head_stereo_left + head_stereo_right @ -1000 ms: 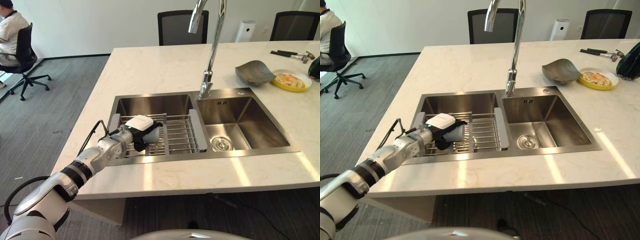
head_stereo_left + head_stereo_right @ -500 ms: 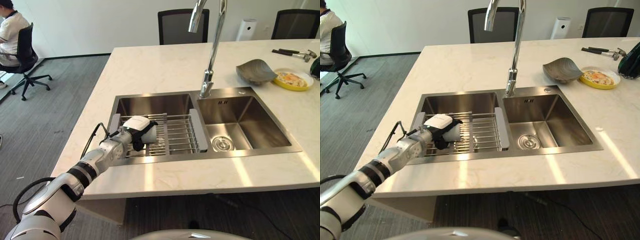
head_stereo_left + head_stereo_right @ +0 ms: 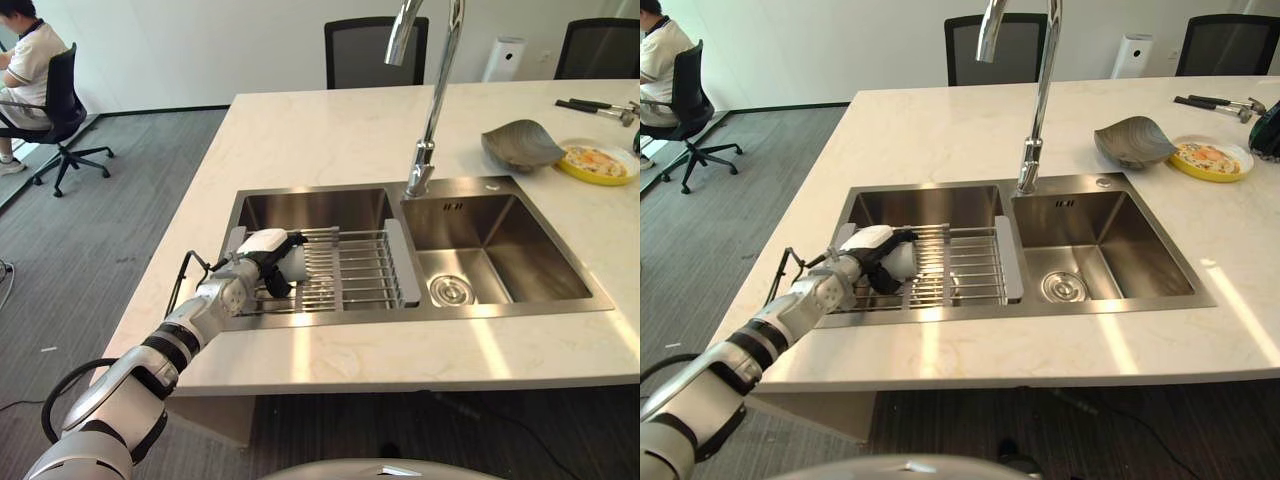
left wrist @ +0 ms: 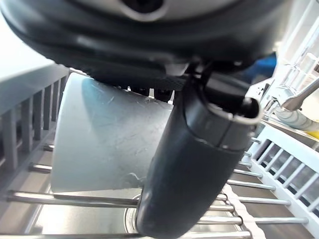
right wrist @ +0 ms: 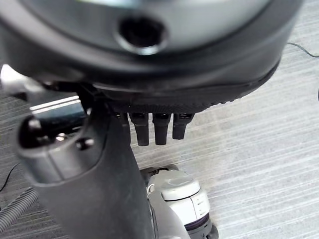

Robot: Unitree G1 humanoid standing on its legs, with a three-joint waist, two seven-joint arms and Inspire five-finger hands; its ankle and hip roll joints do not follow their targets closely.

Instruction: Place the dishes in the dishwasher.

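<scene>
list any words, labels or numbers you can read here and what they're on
Nothing here can be read.
Small dark mark on the back wall of the right sink basin: too small to read.
White cup held in the left hand: no print on the side that shows.

White marble-look countertop point(image 3: 330, 135) carries a double-basin stainless steel sink point(image 3: 500, 250) with a tall chrome gooseneck faucet point(image 3: 430, 90) between basins. A wire dish rack point(image 3: 350, 270) spans the left basin. Far right on the counter: a grey leaf-shaped dish point(image 3: 520, 143) beside a yellow round plate point(image 3: 596, 162); dark-handled tools point(image 3: 590, 105) lie behind.
</scene>
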